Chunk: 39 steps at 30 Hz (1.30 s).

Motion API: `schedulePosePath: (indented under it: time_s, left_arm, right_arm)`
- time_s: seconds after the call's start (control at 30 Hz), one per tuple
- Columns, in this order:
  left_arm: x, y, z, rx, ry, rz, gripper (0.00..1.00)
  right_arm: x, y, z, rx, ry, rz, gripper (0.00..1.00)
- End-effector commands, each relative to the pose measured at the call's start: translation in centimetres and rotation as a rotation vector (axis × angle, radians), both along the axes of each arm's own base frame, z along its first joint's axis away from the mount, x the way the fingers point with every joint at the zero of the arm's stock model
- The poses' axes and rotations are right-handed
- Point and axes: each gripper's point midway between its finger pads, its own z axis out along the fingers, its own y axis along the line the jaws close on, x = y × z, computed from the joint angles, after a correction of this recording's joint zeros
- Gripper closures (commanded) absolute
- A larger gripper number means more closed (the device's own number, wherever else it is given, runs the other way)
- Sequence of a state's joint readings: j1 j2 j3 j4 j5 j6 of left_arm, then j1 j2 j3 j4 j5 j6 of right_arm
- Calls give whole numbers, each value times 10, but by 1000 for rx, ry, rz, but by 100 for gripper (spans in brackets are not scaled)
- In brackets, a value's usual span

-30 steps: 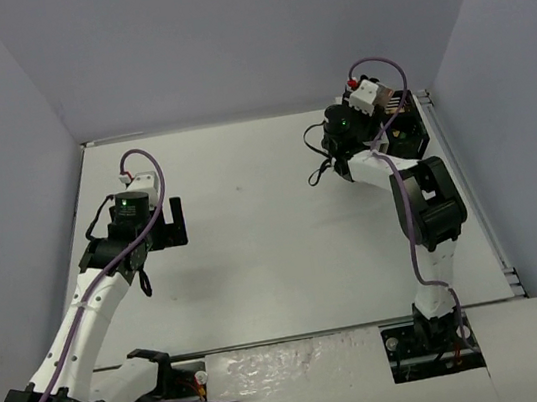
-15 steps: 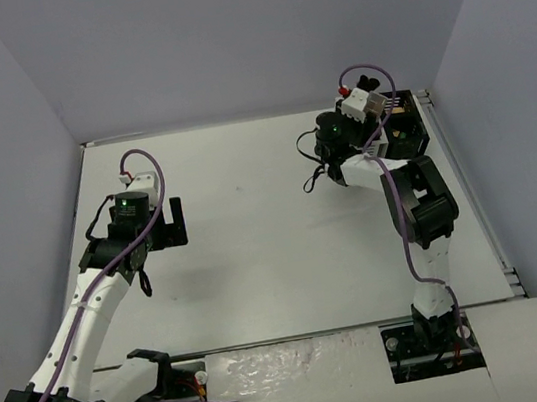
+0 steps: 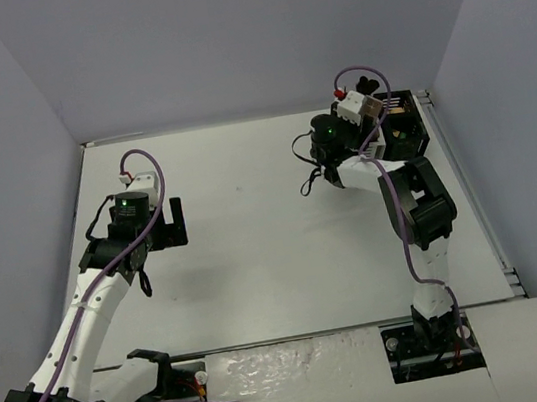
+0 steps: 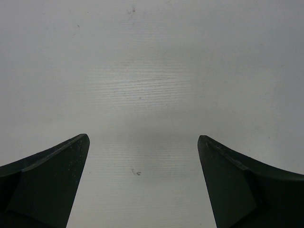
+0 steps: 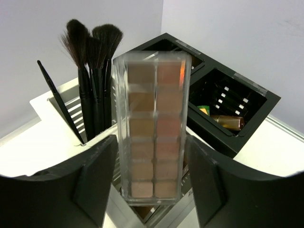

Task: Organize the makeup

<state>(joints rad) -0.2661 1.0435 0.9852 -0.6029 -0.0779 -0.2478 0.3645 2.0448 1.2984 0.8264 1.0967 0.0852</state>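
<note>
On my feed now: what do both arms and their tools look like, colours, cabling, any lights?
The left arm and right arm both have white links with bulky black joints. A purple cable loops along each, and a green light glows on each wrist. The left tool and right tool have matte black, wedge-shaped fingers.

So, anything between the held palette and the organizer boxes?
Nothing visible. The right gripper holds the palette upright just before the white organizer; brushes stand in it, left of the palette.
</note>
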Motion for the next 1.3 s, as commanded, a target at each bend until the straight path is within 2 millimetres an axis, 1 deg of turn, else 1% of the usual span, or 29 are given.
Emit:
schedulePosePath:
  time_s: [0.0, 0.07, 0.13, 0.27, 0.37, 0.43, 0.53, 0.57, 0.63, 0.73, 0.8, 0.83, 0.87, 0.9, 0.97, 1.0, 1.07, 1.13, 1.27]
  left_arm:
    - [7, -1, 15, -29, -57, 16, 3]
    - [7, -1, 15, -29, -57, 17, 3]
    - [8, -1, 15, -27, -56, 18, 3]
    - [7, 0, 15, -26, -54, 19, 3]
    - [8, -1, 16, -27, -57, 18, 3]
    - [8, -1, 16, -28, -57, 18, 3]
    - [7, 1, 19, -30, -69, 21, 3]
    - [7, 2, 21, -30, -74, 25, 3]
    - [6, 4, 26, -32, -91, 32, 3]
    - [5, 9, 32, -25, -116, 48, 3]
    - [4, 15, 40, -16, -146, 67, 3]
    - [3, 16, 43, -14, -158, 72, 3]
    - [3, 18, 47, -14, -171, 78, 3]
    - [2, 20, 50, -13, -184, 84, 3]
    - [1, 22, 54, -13, -201, 90, 3]
    - [-1, 23, 58, -14, -216, 94, 3]
    - [-3, 26, 63, -11, -238, 104, 3]
    - [-5, 28, 68, -11, -259, 110, 3]
    - [-12, 32, 77, -12, -297, 120, 3]
  right_arm:
    - [-5, 4, 60, 76, -165, -26, 37]
    - [-4, 5, 58, 72, -152, -24, 31]
    - [-4, 5, 59, 74, -150, -24, 26]
    - [-6, 5, 68, 64, -145, -15, 23]
    - [-9, 7, 81, 55, -135, 23, 21]
    - [-12, 6, 94, 55, -127, 55, 17]
    - [-21, 7, 118, 71, -104, 154, 9]
    - [-27, 8, 127, 74, -99, 189, 2]
    - [-42, 7, 149, 80, -102, 245, 0]
    - [-66, 6, 160, 82, -86, 319, 0]
    - [-98, 6, 181, 96, -92, 406, 0]
    - [-113, 3, 187, 105, -101, 425, 0]
    - [-126, 1, 188, 113, -98, 443, 0]
    - [-137, -1, 183, 119, -71, 457, 0]
    - [-163, -6, 180, 143, -67, 478, 0]
    - [-171, -6, 178, 145, -61, 496, 0]
    - [-194, -12, 174, 152, -52, 511, 0]
    - [-213, -15, 168, 168, -42, 524, 0]
    - [-248, -20, 171, 189, -66, 558, 0]
